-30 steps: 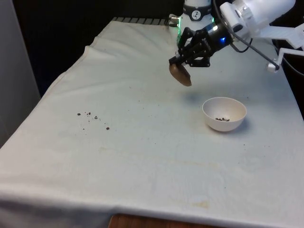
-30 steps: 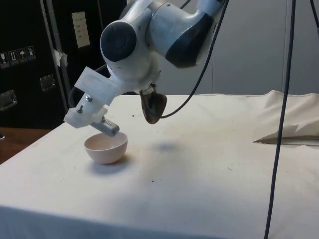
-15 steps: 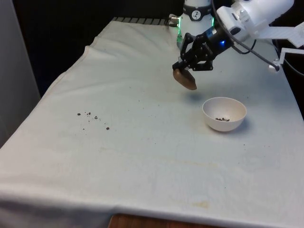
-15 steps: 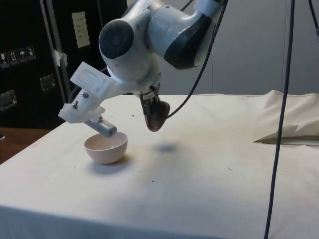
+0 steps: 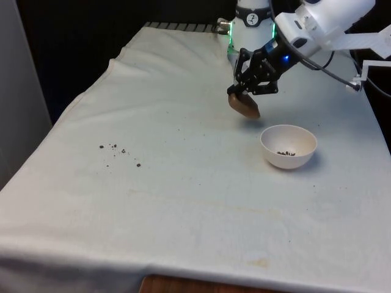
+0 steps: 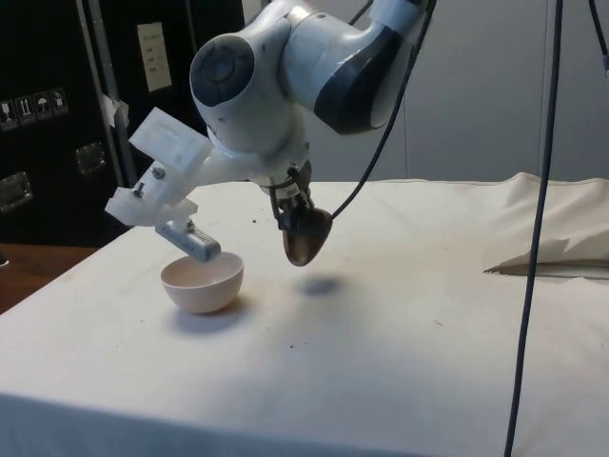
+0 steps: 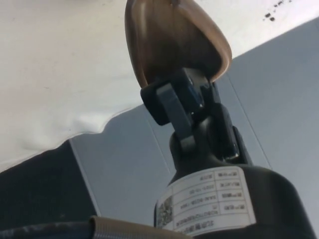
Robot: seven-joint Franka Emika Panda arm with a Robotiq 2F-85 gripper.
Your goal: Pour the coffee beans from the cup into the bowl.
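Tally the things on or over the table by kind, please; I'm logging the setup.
Cups: 1, the brown cup held in the claw above the cloth.
Bowls: 1, the white bowl with a few beans in it.
Patches of spilled beans: 1.
Total: 3.

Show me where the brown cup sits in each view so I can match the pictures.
Front view: the cup hangs tilted in the gripper above the cloth, toward the front view's left of the bowl.
Side view: the cup hangs beside the bowl, not over it.
Wrist view: the cup is clamped in the fingers.
Shared landmark: the bowl, in the front and side views.
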